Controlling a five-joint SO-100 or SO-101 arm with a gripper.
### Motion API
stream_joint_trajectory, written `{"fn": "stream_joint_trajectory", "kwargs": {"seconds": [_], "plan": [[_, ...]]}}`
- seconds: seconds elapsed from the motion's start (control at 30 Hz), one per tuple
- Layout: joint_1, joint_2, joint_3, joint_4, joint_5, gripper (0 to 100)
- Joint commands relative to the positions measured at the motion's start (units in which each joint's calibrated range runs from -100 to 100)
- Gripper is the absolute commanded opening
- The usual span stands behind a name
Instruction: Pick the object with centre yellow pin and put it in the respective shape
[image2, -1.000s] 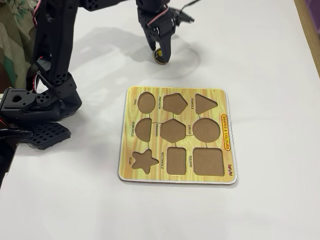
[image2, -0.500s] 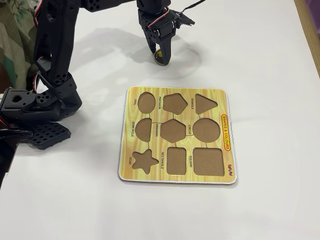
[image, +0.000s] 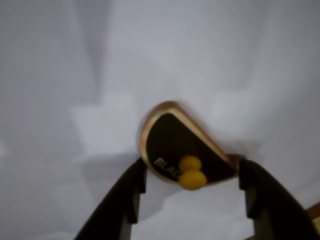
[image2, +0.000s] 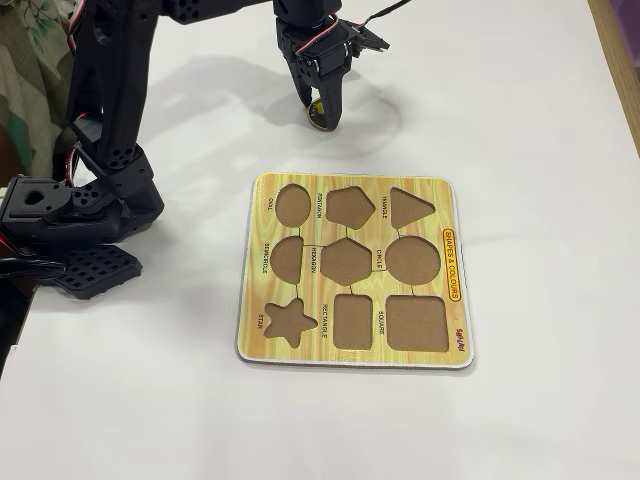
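Gripper (image2: 318, 112) down on the white table (image2: 520, 120) beyond the far edge of the shape board (image2: 452, 205), its fingers either side of the semicircle piece (image: 172, 145).

Blur softens the whole wrist view: the piece shows a black face, a pale rim and a yellow knob (image: 192, 175) at its centre, with only the letters "BLAC" readable before the knob covers the rest. Both dark fingers (image: 122, 200) reach the piece's edges, yet whether they press it or merely flank it cannot be told; nor is it clear whether the piece rests on the table. From the fixed view the piece (image2: 318, 115) is partly hidden by a finger, its black face, pale rim and yellow knob still showing. All nine recesses in the board lie empty, the one labelled semicircle (image2: 287, 257) at its left side. Arm and base (image2: 70, 215) are cut off at the left and top edges.
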Motion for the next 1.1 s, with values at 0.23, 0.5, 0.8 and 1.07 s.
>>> {"fn": "stream_joint_trajectory", "kwargs": {"seconds": [0.23, 0.5, 0.8, 1.07], "plan": [[2.62, -1.49, -2.61, -0.64, 0.52, 17], [2.62, -1.49, -2.07, -0.64, 0.52, 10], [2.62, -3.92, -1.62, -0.56, 0.36, 11], [3.99, -5.51, 0.90, -0.04, 0.10, 12]]}}
